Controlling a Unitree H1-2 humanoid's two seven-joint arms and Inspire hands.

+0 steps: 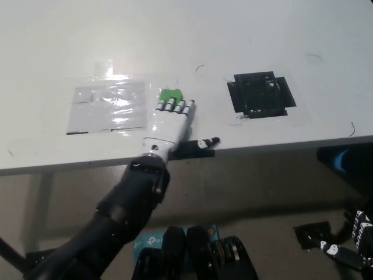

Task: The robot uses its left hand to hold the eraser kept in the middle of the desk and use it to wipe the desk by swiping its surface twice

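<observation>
Item: left robot hand (169,123), open flat on green eraser (170,93), pressing it to table (233,35) for wiping; near front edge, betw. clear taped patch (108,105) & black square (260,95). Right robot hand (355,236) low at bottom right, idle; state unclear.

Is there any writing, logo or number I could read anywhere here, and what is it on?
None readable.
Teal box on the floor: pale print, too blurred to read.
Desk: only stray pen marks, no words.
Green eraser under the left hand: no label shows.
</observation>
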